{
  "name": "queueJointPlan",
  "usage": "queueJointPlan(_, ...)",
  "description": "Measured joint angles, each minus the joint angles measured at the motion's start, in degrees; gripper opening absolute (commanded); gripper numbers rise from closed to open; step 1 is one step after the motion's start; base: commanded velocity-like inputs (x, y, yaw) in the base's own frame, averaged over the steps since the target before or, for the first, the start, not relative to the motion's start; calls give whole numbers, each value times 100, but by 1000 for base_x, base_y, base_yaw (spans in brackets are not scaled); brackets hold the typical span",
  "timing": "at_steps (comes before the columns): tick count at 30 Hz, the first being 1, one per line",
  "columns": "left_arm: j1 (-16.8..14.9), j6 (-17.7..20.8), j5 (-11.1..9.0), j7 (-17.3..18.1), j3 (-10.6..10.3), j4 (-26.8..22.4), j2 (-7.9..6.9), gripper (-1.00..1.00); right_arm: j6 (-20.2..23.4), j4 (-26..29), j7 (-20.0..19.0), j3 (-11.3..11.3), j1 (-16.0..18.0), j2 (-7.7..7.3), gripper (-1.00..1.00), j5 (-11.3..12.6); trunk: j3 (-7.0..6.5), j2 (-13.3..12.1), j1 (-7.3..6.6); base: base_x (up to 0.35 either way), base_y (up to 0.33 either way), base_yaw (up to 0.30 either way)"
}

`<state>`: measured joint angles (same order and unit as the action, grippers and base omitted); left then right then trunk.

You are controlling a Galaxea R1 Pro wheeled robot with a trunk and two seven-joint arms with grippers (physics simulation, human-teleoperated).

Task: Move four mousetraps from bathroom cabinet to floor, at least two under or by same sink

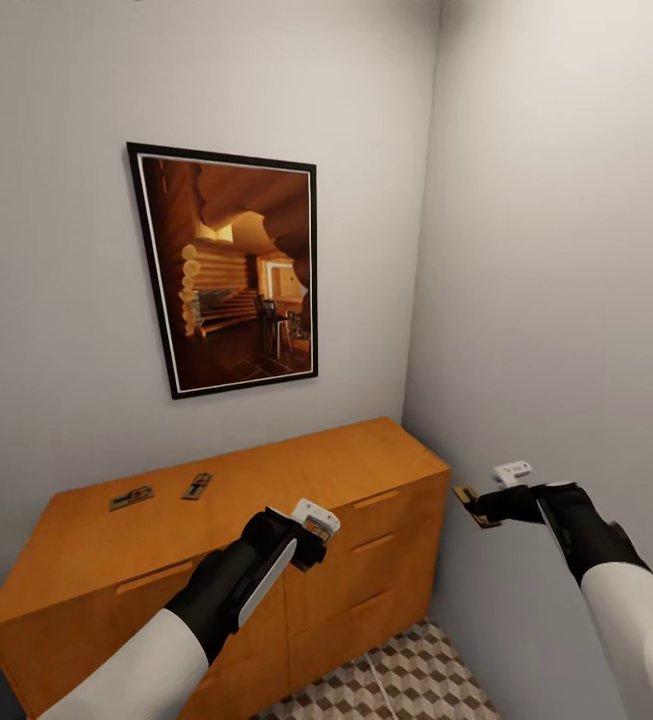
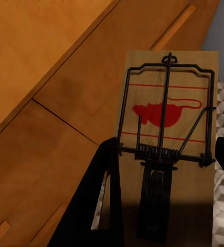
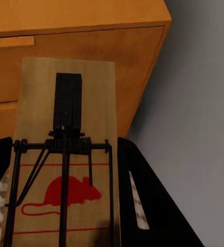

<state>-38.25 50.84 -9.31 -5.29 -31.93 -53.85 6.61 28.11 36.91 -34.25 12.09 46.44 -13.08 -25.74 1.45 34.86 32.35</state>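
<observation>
— How many mousetraps can you count?
— Four. Two lie on the cabinet [image 1: 266,480] top, lower left: one [image 1: 131,497], another [image 1: 198,486]. The left gripper [image 1: 314,528] clamps a third trap [image 2: 166,128] at lower centre; the right gripper [image 1: 478,507] pinches the fourth trap [image 1: 465,495] at lower right.
— And tiles?
— Bathroom floor [image 1: 406,680], bottom edge.

The orange-brown cabinet [image 1: 266,480] stood in the corner on the cube-patterned floor [image 1: 406,680]. Two mousetraps [image 1: 131,497] [image 1: 197,486] lay flat, near each other, on its top.
</observation>
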Motion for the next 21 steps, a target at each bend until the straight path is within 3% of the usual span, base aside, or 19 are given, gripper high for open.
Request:
queueJointPlan(3,-1,2,-19,4,-91,-3,14,-100,-3,-15,5,-231,1,7,-100,19,-52,-119,-66,0,0,0)
queueJointPlan(7,-3,-8,-16,17,-386,-3,39,-100,-4,-26,2,-283,4,11,-100,32,-117,-274,-153,0,0,0)
queueJointPlan(12,0,-21,-39,48,-479,31,20,-100,-15,-201,4,-297,4,41,-100,41,-205,-475,-263,0,0,0)
queueJointPlan(15,9,-93,-59,58,-490,343,24,-100,-245,-541,37,-304,4,166,-100,31,-259,-596,-329,0,0,0)
queueJointPlan(19,20,-665,-287,62,-477,1065,8,-100,-822,-1141,348,-317,4,221,-100,35,-331,-756,-417,0,0,0)
queueJointPlan(21,24,-1393,-657,58,-464,1828,3,-100,-1232,-1682,592,-322,3,256,-100,24,-365,-837,-461,0,0,0)
